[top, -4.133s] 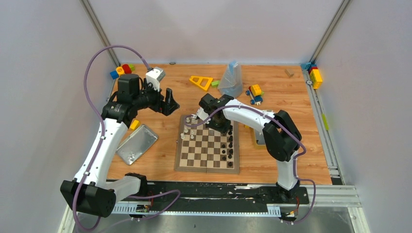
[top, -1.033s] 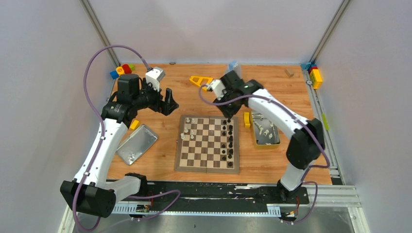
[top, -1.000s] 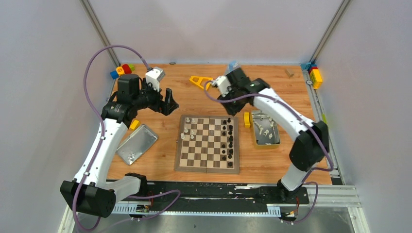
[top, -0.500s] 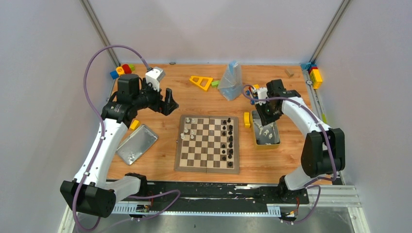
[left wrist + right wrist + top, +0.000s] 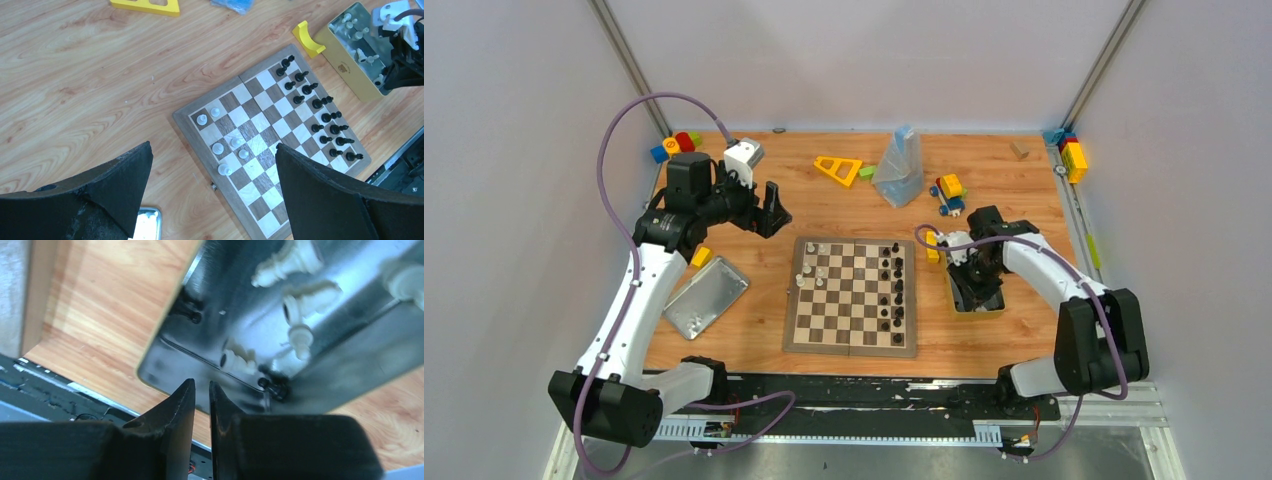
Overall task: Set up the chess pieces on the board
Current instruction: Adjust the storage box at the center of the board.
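The board [image 5: 852, 300] lies mid-table and also shows in the left wrist view [image 5: 260, 145]. Black chess pieces [image 5: 896, 290] stand in two rows along its right side, and a few white ones [image 5: 809, 270] stand near its far left corner. My right gripper [image 5: 972, 283] is down inside the yellow-sided tin box [image 5: 996, 296]. In the right wrist view its jaws [image 5: 201, 385] are nearly together with nothing between them, just short of several cream pieces [image 5: 240, 360] lying on the tin floor. My left gripper [image 5: 771, 212] hovers open and empty beyond the board's far left corner.
A silver lid [image 5: 706, 296] lies left of the board, with a yellow block [image 5: 701, 257] beside it. A yellow curved piece [image 5: 932, 247] sits between board and tin. A yellow triangle [image 5: 838, 169], a plastic bag [image 5: 899, 165] and toy blocks [image 5: 949, 190] lie at the back.
My right arm has swung from the board's far right corner over to the tin. The left arm has not moved.
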Tool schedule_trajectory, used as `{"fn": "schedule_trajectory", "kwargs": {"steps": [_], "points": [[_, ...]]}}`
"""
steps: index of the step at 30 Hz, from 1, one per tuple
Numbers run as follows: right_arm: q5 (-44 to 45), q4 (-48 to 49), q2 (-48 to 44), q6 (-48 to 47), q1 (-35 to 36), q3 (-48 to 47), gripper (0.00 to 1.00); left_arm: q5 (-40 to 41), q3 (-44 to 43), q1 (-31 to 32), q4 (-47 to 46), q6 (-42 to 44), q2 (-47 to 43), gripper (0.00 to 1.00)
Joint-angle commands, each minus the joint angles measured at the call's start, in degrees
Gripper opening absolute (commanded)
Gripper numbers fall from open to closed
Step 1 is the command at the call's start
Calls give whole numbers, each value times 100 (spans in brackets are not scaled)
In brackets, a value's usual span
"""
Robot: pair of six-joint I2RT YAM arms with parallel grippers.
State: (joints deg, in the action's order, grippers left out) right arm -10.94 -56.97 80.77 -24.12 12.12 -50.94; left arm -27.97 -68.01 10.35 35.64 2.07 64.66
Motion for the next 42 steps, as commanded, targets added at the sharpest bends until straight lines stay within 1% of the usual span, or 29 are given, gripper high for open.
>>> {"fn": "schedule_trajectory", "kwargs": {"steps": [1, 3, 6, 8, 16, 19, 23, 26, 32, 38, 42], "points": [[-513, 29, 17, -88, 179, -337, 18, -64, -191, -32, -83, 111, 3, 100], [-424, 224, 152, 35, 183, -645, 20, -54, -175, -33, -85, 119, -19, 100], [90, 625, 520, 288, 149, -1100, 20, -35, -154, -33, -92, 123, -47, 100], [363, 773, 920, 389, 91, -1414, 20, -34, -140, -32, -94, 119, -71, 100], [584, 1036, 2084, 547, -72, -2276, 19, 19, -159, -33, -49, 171, -121, 100], [670, 1143, 2350, 736, -297, -2543, 19, 18, -161, -33, -59, 171, -121, 100], [803, 1165, 2478, 977, -759, -2723, 18, 35, -153, -33, -46, 192, -150, 100], [982, 1167, 2364, 990, -1081, -2516, 17, 55, -145, -29, -41, 205, -158, 100], [1509, 1168, 1745, 730, -1603, -1586, 17, 4, -135, -32, -85, 191, -86, 100], [1931, 1009, 991, 548, -1841, -686, 17, -25, -133, -33, -94, 178, -56, 100], [1909, 634, 429, 490, -1897, -249, 17, -6, -132, -33, -100, 189, 2, 100]]}}
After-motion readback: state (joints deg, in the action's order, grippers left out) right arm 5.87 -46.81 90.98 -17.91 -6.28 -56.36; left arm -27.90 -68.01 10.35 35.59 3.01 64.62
